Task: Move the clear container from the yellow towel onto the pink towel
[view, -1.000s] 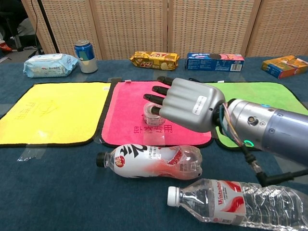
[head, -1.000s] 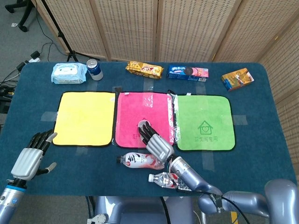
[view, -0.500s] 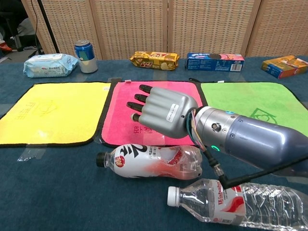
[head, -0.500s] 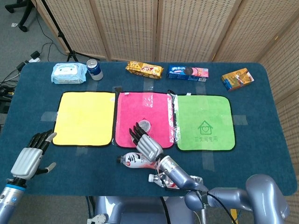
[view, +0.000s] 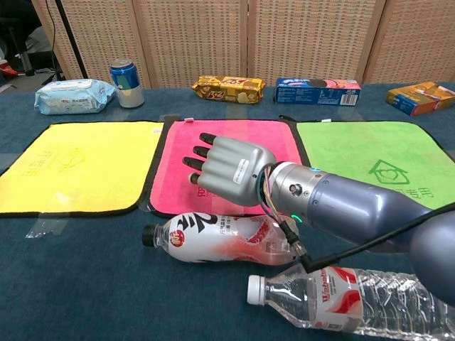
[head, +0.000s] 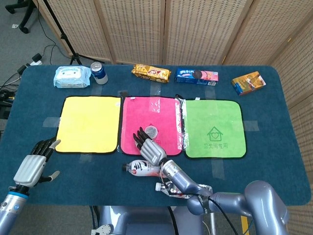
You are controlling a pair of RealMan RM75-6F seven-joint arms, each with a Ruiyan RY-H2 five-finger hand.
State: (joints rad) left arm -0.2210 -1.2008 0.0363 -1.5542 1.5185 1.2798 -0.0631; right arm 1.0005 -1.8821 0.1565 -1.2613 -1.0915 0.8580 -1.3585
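The empty, open right hand (head: 149, 149) should stay low and shift the clear container (head: 151, 131) just beside its fingers to the right on the pink towel (head: 146, 110).

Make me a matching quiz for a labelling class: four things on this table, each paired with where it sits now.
1 clear container
2 blue can
3 red-label bottle
4 orange box

a far right corner of table
b on the pink towel
c beside the wipes pack
d lying below the pink towel's near edge

Pairs: 1-b, 2-c, 3-d, 4-a
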